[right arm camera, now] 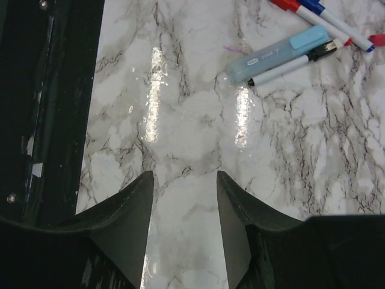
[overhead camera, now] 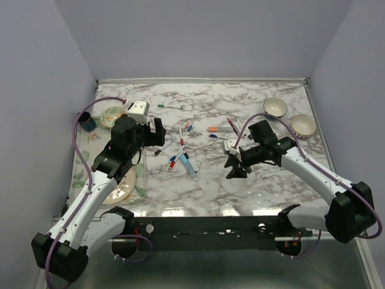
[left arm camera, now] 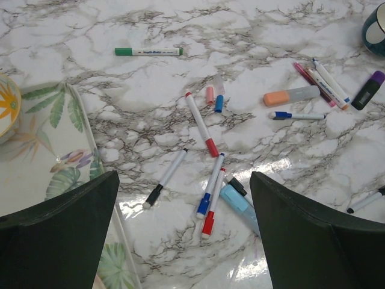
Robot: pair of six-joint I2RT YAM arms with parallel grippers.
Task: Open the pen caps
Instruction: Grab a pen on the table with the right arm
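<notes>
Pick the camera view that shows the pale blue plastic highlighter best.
Right wrist view: the pale blue plastic highlighter lies whole and close, its barrel print visible. The left wrist view hides one end behind a pincer finger; the top view shows it small.

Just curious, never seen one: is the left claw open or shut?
Open: the left gripper's fingers stand wide apart above the pens, holding nothing.
</notes>
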